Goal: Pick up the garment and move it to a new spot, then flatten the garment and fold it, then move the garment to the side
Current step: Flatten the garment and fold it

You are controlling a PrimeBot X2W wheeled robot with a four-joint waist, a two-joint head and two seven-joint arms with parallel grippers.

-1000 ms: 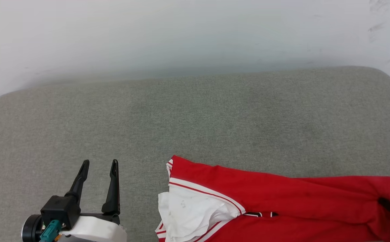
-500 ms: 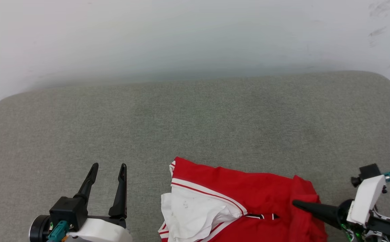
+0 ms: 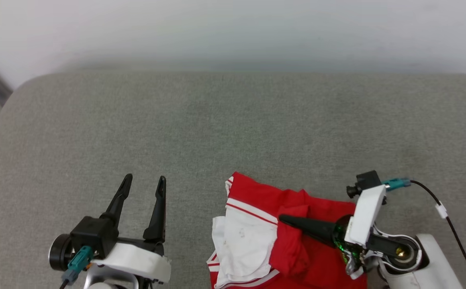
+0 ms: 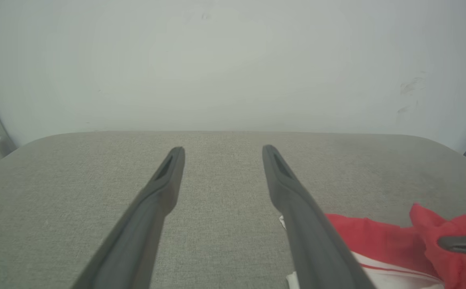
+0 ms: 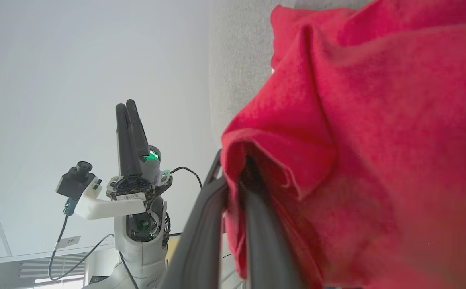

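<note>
1. The red basketball-style T-shirt with white short sleeves and red-white striped trim (image 3: pixel 257 194) lies bunched on the grey fabric-covered desk with rounded corners (image 3: pixel 233 128). It sits at the near edge, right of the middle in the head view, and part of it runs off the bottom of that view.
2. One white sleeve (image 3: pixel 243 237) lies on the shirt's left side, crumpled, with a thin red stripe across its upper edge.
3. The right claw (image 3: pixel 283 219) points leftward over the shirt. Its two dark fingers are pressed together on a fold of the red cloth.
4. In the right wrist view that fold (image 5: pixel 281 140) wraps over only the right-hand fingertip and hangs loosely around it.
5. In the left wrist view the pinched red cloth (image 4: pixel 430 224) stands up in a peak above the rest of the shirt.
6. The left claw (image 3: pixel 144 178) hangs over bare desk to the left of the shirt, apart from it. Its fingers are spread wide with nothing between them, and they point towards the pale wall (image 3: pixel 233 32) at the far side.
7. A black cable with a teal plug (image 3: pixel 395 184) runs from the right wrist camera.
</note>
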